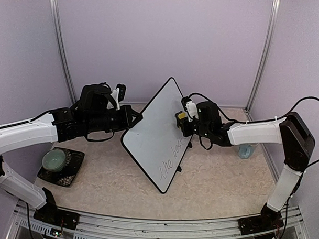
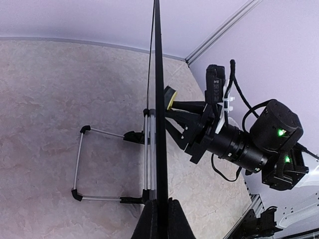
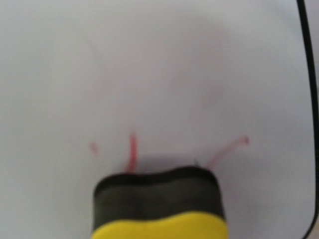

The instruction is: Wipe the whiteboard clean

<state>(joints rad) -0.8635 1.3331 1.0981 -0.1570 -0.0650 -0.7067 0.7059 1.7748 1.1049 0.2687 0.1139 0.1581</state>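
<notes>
The whiteboard (image 1: 154,130) stands tilted in the middle, white with a thin black frame, and dark handwriting (image 1: 171,161) runs along its lower part. My left gripper (image 1: 134,119) is shut on its left edge. In the left wrist view the board is edge-on (image 2: 158,89), with the black fingers (image 2: 148,219) clamped on either side of the frame. My right gripper (image 1: 182,118) is shut on a yellow and black eraser (image 1: 180,115), which presses against the board's face. In the right wrist view the eraser (image 3: 159,199) covers the jaws, and faint red strokes (image 3: 132,149) show just above it.
A pale green cup (image 1: 55,159) sits on a black mat (image 1: 74,171) at the left. A bluish object (image 1: 246,151) lies behind the right arm. The board's wire stand (image 2: 79,164) hangs over the marbled tabletop (image 2: 60,89). Purple walls close in the back and sides.
</notes>
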